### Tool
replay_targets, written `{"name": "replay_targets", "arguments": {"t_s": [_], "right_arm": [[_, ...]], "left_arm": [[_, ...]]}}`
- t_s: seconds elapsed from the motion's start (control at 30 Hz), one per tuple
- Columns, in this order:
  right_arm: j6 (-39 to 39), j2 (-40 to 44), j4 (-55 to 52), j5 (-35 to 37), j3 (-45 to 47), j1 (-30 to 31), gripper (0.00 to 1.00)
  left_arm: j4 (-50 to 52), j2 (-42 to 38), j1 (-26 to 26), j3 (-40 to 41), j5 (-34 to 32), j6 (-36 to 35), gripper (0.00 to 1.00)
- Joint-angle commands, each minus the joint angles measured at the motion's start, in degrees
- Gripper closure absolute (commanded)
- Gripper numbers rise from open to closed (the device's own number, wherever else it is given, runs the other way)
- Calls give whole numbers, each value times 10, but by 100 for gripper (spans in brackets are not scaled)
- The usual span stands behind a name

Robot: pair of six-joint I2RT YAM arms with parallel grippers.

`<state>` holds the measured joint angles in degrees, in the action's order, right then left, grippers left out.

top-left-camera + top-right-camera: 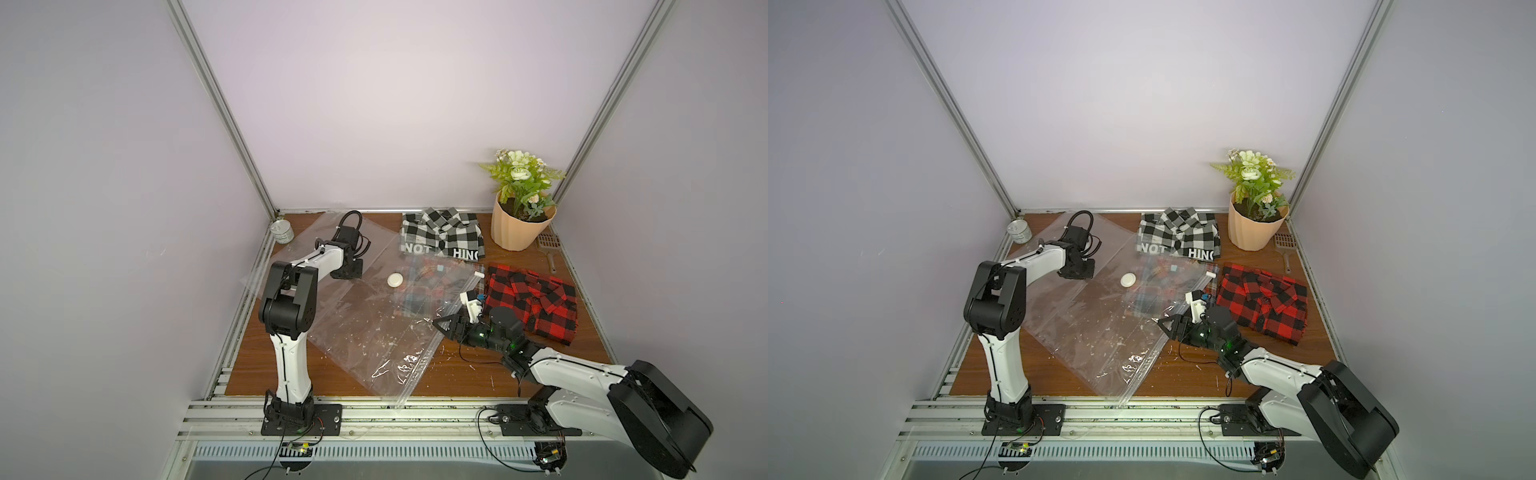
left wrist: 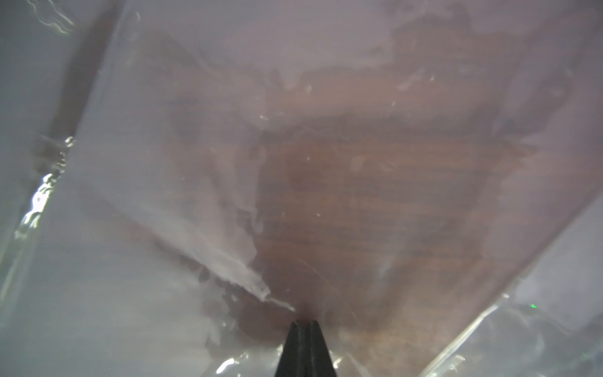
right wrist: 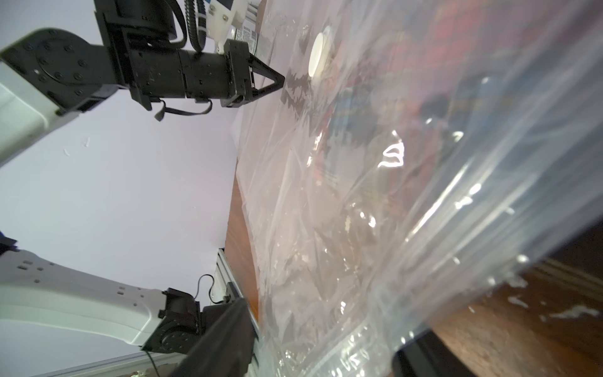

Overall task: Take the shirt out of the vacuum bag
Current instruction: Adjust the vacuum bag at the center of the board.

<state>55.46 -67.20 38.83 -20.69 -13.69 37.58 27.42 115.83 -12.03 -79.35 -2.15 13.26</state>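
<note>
R pincer (image 1: 442,326): jaws apart, low over the table (image 1: 457,374), at the zip edge of the vacuum bag (image 1: 365,332). In the R wrist view there's one finger (image 3: 225,336) on each side of the clear film. The film runs loose through the gap, not nipped. The zip strip (image 1: 415,376) passes across the tips. Its white slider (image 1: 478,274) is further along that edge, well off to one side of the R pincer.

The bag lies flat and spread out ahead of the R pincer, reaching to the L pincer (image 2: 305,326) and past it. The shirt (image 1: 419,291), a faded multi-colour check, is inside the bag, just ahead of the R pincer's tips and a bit toward the slider end. It's blurred by the plastic.

L pincer: jaws together, tips down on the bag film, w/ creases fanning out from them. Can't tell if any film is caught btwn them. The white valve disc (image 1: 395,279) sits on the bag btwn the two pincers, near the L tips but apart from them.

Outside the bag, a red check shirt (image 1: 532,301) lies just beside the R pincer's wrist on the side away from the bag. A b/w check shirt (image 1: 442,235) lies beyond the slider end.
</note>
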Motion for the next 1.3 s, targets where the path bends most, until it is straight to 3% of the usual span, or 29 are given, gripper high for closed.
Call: {"name": "replay_targets", "arguments": {"t_s": [0.0,0.17,0.33,0.8,1.27], "right_arm": [[0,-6,-2,38,-21,8,45],[-15,-6,-41,62,-58,6,67],[-30,-5,-89,61,-114,6,99],[-101,31,-334,7,-288,-44,100],[-151,-2,-415,-72,-465,-77,100]], "left_arm": [[20,23,-2,1,11,-4,99],[19,20,-1,2,12,-4,99],[17,12,-1,10,9,-6,99],[15,-40,-26,44,25,13,99],[-13,-109,-77,112,74,75,99]]}}
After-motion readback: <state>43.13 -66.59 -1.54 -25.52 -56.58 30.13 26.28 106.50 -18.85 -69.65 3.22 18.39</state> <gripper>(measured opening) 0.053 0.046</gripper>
